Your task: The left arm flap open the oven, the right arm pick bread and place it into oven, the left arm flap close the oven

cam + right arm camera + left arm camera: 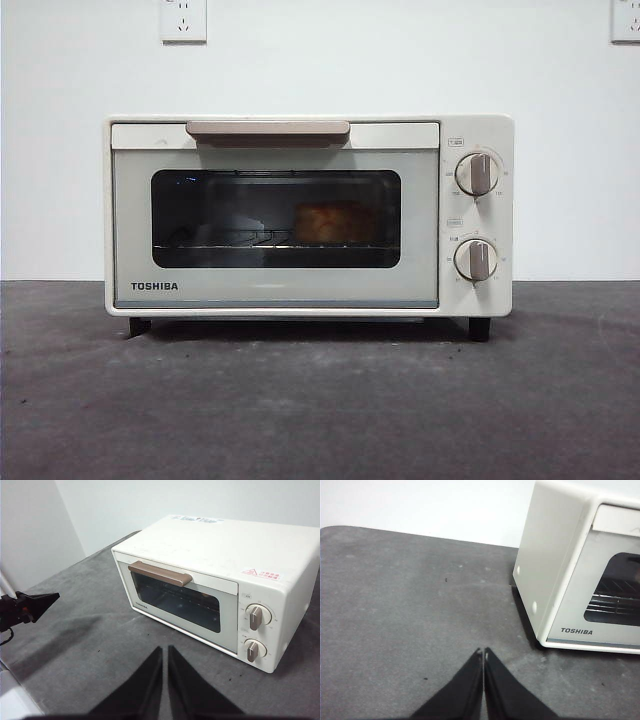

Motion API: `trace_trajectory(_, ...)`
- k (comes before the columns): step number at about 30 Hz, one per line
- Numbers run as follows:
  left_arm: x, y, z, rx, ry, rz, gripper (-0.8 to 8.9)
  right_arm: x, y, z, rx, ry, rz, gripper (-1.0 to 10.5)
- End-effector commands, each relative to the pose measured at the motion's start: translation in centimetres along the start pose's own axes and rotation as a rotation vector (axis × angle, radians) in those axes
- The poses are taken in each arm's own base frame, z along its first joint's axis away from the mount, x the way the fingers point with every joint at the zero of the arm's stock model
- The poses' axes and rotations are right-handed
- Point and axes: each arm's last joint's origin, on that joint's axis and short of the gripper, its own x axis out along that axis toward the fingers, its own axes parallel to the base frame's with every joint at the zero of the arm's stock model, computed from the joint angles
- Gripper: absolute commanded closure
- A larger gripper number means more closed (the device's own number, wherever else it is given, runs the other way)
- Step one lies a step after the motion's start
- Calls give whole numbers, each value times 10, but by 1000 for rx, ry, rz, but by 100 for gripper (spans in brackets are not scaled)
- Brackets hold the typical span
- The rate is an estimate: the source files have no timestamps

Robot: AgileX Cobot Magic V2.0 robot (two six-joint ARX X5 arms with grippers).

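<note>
Cream-white boxy TOSHIBA toaster oven (308, 215) on a dark grey table (320, 400), door shut, small golden-orange loaf (335, 222) on its rack.

Left gripper (483, 652) and right gripper (165, 650) hang pressed together, well apart from it. The loaf looks light and crushable; the stiff beige-brown bar handle (267, 128) is the door's likely grip.

Cream oven (300, 295) (golden-orange bread (335, 222))

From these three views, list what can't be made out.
- The bread, front view: only a dim orange shape behind the oven's dark glass; its form is unclear.
- Knob markings, front view: too small to read.
- Left wrist view: the picture's edge cuts off the oven's knob side.
</note>
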Motion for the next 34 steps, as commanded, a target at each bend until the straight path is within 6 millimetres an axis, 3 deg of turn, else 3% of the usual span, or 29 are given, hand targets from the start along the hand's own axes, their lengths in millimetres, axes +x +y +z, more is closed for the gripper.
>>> trace_trajectory(1, 2, 1, -6, 14, 9, 4, 804, -3, 1, 5, -4, -22, 12, 932)
trace_trajectory(24, 2, 1, -6, 14, 9, 5, 805, -3, -2, 2, -11, -33, -39, 932)
trace_trajectory(29, 2, 1, -6, 14, 9, 5, 805, 14, -21, -20, 25, -116, -221, 932)
trace_trajectory(34, 2, 1, -6, 14, 9, 5, 804, 31, -56, -72, 12, -207, -478, 932)
